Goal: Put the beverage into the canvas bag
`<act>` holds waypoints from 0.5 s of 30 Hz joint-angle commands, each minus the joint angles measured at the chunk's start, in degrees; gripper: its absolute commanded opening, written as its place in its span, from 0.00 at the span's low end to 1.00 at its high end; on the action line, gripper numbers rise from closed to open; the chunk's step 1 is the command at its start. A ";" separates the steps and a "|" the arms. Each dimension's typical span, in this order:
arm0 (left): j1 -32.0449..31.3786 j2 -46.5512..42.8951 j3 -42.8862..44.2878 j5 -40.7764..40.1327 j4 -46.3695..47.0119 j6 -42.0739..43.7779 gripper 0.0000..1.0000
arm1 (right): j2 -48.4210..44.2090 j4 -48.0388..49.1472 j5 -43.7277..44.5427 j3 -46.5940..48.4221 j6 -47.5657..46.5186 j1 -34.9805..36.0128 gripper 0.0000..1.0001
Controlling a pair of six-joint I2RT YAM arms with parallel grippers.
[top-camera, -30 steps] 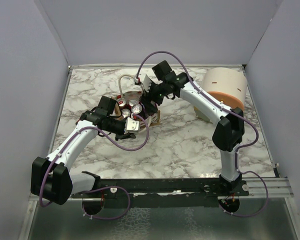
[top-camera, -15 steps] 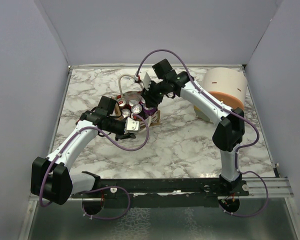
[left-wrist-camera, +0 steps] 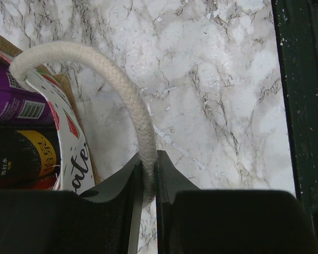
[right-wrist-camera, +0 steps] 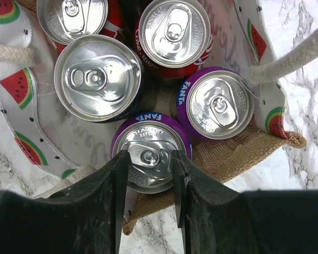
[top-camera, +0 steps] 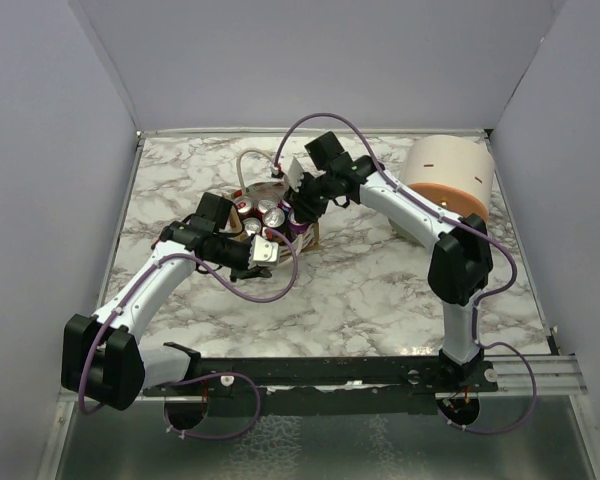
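Canvas bag cropped; left end effector pinching rope handle.

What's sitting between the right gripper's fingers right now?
Right wrist view: the top of a purple Fanta can, standing upright in the canvas bag.

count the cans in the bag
6, upright in the canvas bag, 5 seen from the right wrist: a red can top left, another top middle, a dark can at left, a purple Fanta at right, another Fanta lowest, between the right gripper's fingers. Any underneath would be hidden.
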 commanded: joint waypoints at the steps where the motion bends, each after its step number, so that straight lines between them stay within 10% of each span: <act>1: 0.03 -0.91 -0.42 3.41 -2.45 0.59 0.15 | -1.32 -0.79 2.98 -3.31 -0.79 -0.05 0.37; 15: 0.14 -0.82 1.79 6.13 -3.60 0.04 0.14 | 0.10 -1.19 5.85 -4.46 -2.60 -0.05 0.38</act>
